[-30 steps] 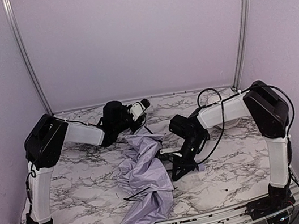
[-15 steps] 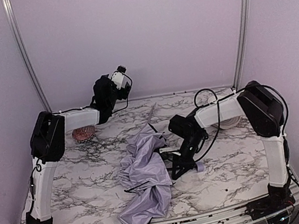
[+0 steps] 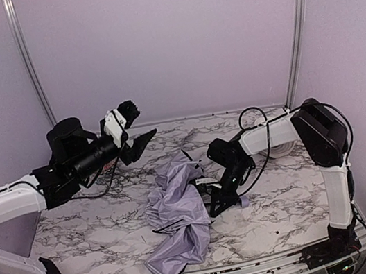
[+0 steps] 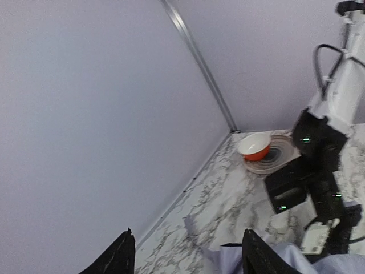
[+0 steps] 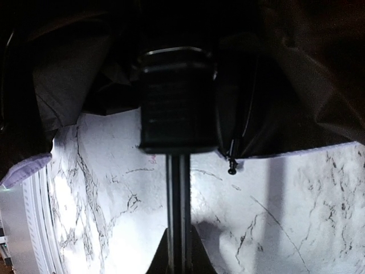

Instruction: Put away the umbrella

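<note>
The umbrella lies crumpled in the middle of the table, lavender fabric outside, its tip hanging over the near edge. My right gripper is low at its right side, shut on the thin black shaft. In the right wrist view my right gripper holds the shaft below the black runner block and black lining. The small lavender handle lies just right of the gripper. My left gripper is open and empty, raised in the air at the back left, apart from the umbrella; its fingertips frame the far table.
An orange bowl sits on a clear plate at the back right, behind the right arm. The back wall and side walls close in the marble table.
My left arm has lifted off the umbrella's far end and swung up and to the left, its gripper open. My right gripper has stayed on the shaft; the fabric shifted slightly.
</note>
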Controlling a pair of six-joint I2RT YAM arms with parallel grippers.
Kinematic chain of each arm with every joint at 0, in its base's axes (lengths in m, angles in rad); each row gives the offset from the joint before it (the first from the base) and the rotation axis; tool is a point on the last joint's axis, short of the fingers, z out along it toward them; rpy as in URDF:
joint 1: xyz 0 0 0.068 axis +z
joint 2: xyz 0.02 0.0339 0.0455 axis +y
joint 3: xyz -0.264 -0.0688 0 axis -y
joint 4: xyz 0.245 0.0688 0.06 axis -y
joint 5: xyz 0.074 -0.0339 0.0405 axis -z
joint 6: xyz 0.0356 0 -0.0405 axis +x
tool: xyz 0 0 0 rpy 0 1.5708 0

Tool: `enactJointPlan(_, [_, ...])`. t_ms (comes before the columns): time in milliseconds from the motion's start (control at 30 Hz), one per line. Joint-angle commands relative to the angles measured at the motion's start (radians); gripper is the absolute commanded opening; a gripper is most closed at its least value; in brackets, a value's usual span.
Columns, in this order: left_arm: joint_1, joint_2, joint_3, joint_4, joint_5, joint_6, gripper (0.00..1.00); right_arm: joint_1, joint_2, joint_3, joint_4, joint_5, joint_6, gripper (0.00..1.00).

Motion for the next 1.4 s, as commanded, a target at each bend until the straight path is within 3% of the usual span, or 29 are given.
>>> enactJointPlan(0, [-0.223, -0.138, -0.151, -0.326, 0.059, 0.034, 0.64, -0.011, -0.016, 0.011, 0.045, 0.046, -0.012, 0.00])
enactJointPlan(133, [-0.392, -0.185, -0.177, -0.547, 0.047, 0.027, 0.67, -0.012, -0.040, 0.008, 0.070, 0.038, 0.000, 0.00])
enactJointPlan(267, [-0.558, -0.110, -0.163, -0.707, 0.052, 0.024, 0.73, -0.010, -0.046, 0.010, 0.082, 0.033, 0.007, 0.00])
enactJointPlan(467, [-0.656, -0.027, -0.181, -0.826, 0.021, 0.011, 0.84, 0.009, -0.043, 0.004, 0.089, 0.055, 0.037, 0.00])
enactJointPlan(733, [-0.661, -0.013, -0.258, -0.814, -0.127, 0.083, 0.81, 0.034, -0.050, 0.001, 0.086, 0.075, 0.049, 0.00])
enactJointPlan(800, [-0.660, 0.000, -0.271, -0.808, -0.134, 0.102, 0.77, 0.034, -0.051, -0.008, 0.092, 0.076, 0.049, 0.00])
enactJointPlan(867, [-0.667, 0.012, -0.277, -0.799, -0.160, 0.118, 0.66, 0.035, -0.048, -0.009, 0.099, 0.081, 0.052, 0.00])
enactJointPlan(1000, [-0.672, 0.013, -0.267, -0.732, -0.205, 0.123, 0.38, 0.040, -0.037, -0.007, 0.109, 0.088, 0.058, 0.00])
enactJointPlan(1133, [-0.676, 0.037, -0.266, -0.719, -0.216, 0.131, 0.00, 0.052, -0.041, -0.020, 0.127, 0.097, 0.061, 0.00])
enactJointPlan(1367, [-0.672, -0.012, -0.150, -0.683, -0.287, 0.067, 0.00, 0.088, -0.092, -0.089, 0.233, 0.203, 0.112, 0.00])
